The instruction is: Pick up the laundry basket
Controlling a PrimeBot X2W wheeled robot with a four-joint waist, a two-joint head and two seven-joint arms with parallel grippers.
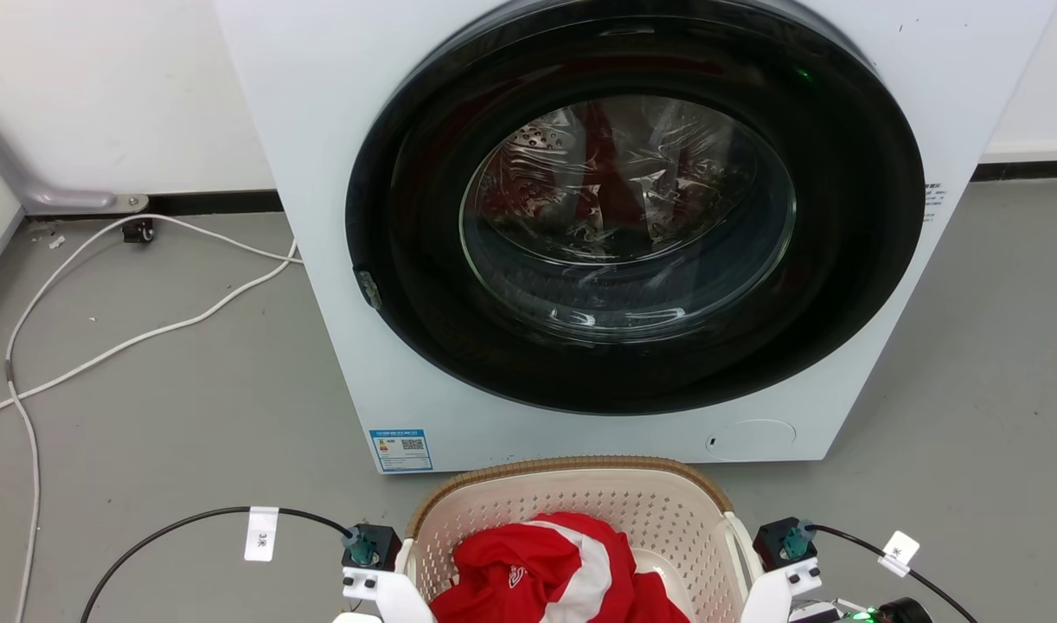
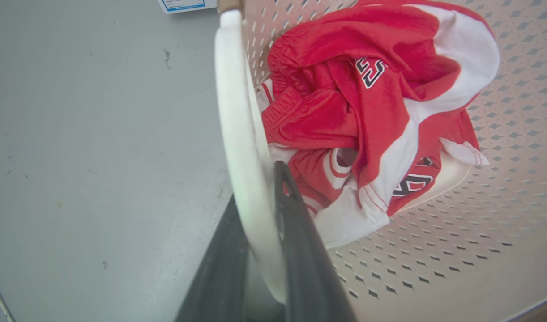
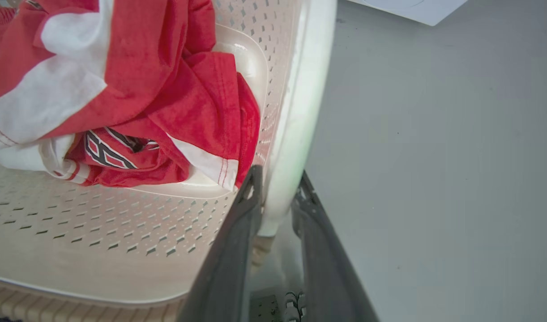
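Bottom centre of head view, laundry basket (image 1: 572, 506), left tool (image 2: 255, 188) clamped on its left loop handle (image 2: 242, 134), right tool (image 3: 280, 175) clamped on the right one, red-and-white clothes (image 1: 528, 562) inside (crumpled), washing machine (image 1: 321, 173) above, door (image 1: 632, 208) shut.

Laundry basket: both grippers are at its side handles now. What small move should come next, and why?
Probably a short, level lift straight up with both arms. The left gripper appears closed on the left handle, and the right gripper on the right handle of the laundry basket, so the grip looks ready. The washing machine stands close in front, so moving forward seems unwise.
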